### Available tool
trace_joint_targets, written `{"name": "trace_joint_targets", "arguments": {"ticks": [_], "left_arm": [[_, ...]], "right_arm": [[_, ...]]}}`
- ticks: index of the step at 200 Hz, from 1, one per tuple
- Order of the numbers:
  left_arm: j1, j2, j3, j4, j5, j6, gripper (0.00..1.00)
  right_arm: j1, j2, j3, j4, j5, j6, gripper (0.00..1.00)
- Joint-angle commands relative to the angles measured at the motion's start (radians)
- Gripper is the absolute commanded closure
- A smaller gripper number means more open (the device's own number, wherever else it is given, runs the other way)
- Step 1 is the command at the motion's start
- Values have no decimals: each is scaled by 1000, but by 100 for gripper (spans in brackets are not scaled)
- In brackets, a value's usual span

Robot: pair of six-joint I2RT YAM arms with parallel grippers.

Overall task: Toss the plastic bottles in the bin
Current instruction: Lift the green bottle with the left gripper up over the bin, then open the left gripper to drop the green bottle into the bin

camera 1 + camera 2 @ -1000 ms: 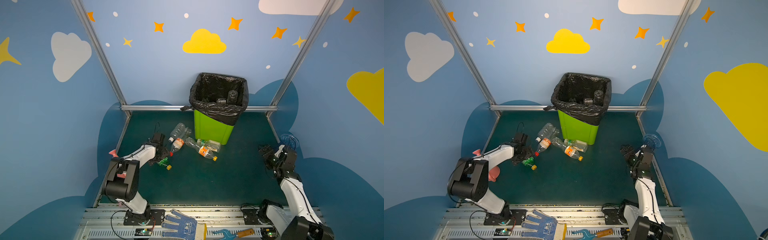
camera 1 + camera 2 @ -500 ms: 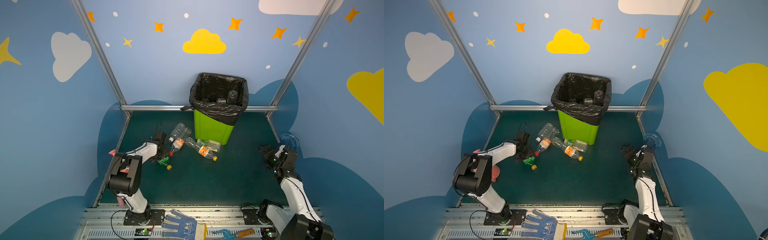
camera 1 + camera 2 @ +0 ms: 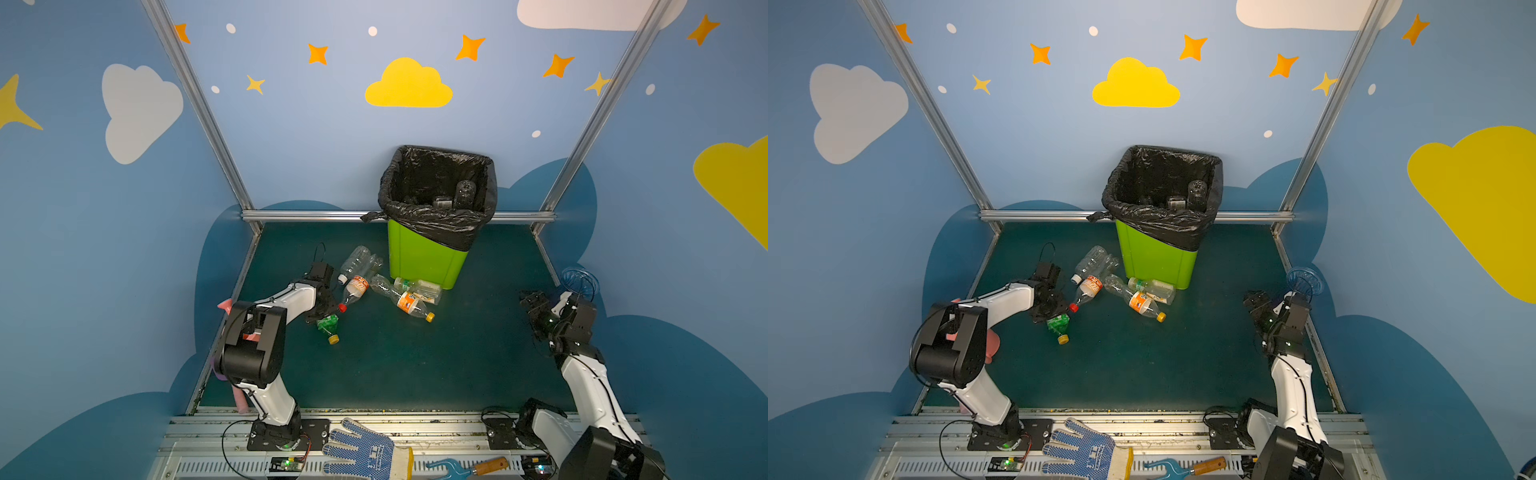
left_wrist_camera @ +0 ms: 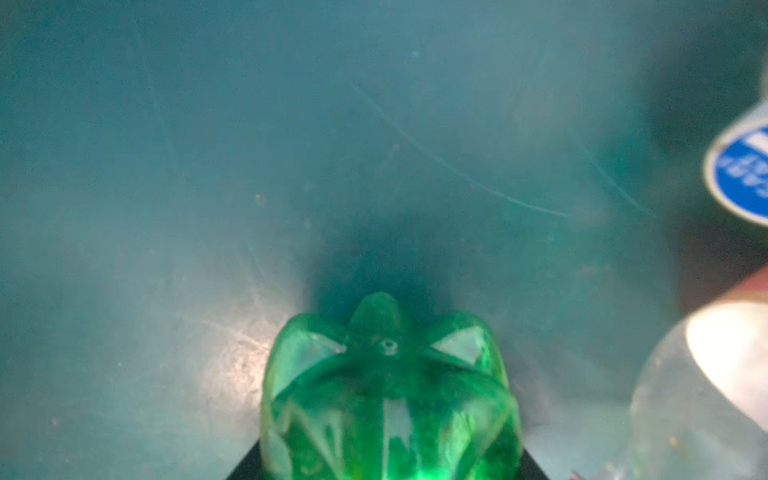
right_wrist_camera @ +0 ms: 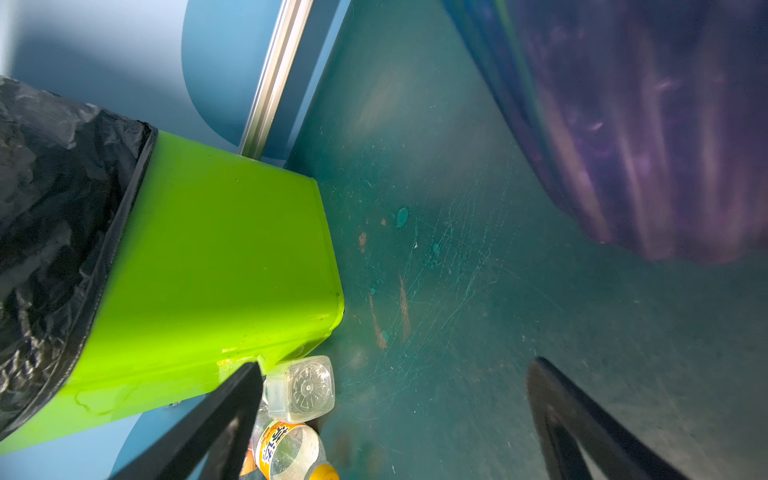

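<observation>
While it lies flat, green bottle (image 3: 329, 324) fills left end effector (image 3: 322, 312).

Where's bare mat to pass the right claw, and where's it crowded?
Bare: the mat between the bin and the right claw, and the wide stretch along its near edge. Crowded: the bottles at the bin's front-left foot, beside the left claw.

Bottles (image 3: 405, 300) lie on the floor (image 3: 415, 365) before the bin (image 3: 419, 257), toward its left.

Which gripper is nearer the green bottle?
Left. The left gripper sits around the base of the green bottle; the right gripper hangs far off on the opposite side.
</observation>
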Motion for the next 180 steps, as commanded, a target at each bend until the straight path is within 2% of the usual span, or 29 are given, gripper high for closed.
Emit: {"name": "trace_joint_targets", "arguments": {"ticks": [1, 42, 73, 93, 111, 127, 146, 165, 180], "left_arm": [[8, -78, -8, 8, 31, -19, 44], [55, -255, 55, -10, 77, -51, 44], [86, -441, 229, 28, 39, -79, 43], [88, -548, 350, 128, -19, -51, 40], [88, -588, 460, 215, -30, -36, 39], [86, -570, 535, 317, 24, -35, 40], [61, -483, 610, 428, 89, -88, 41], [-45, -324, 753, 465, 91, -68, 41], [-159, -118, 973, 397, 98, 0, 40]], "right_arm": [[-11, -9, -3, 19, -9, 6, 2], [-20, -10, 10, 11, -7, 1, 2], [-53, -28, 36, -23, -10, -21, 2], [-111, -84, 39, -46, -10, -26, 2], [-167, -148, 18, -37, -25, -7, 2], [-201, -189, -1, -26, -45, 20, 2], [-218, -207, -20, -9, -73, 50, 2], [-218, -200, -24, 19, -106, 79, 2], [-216, -185, -16, 42, -153, 100, 2]]}}
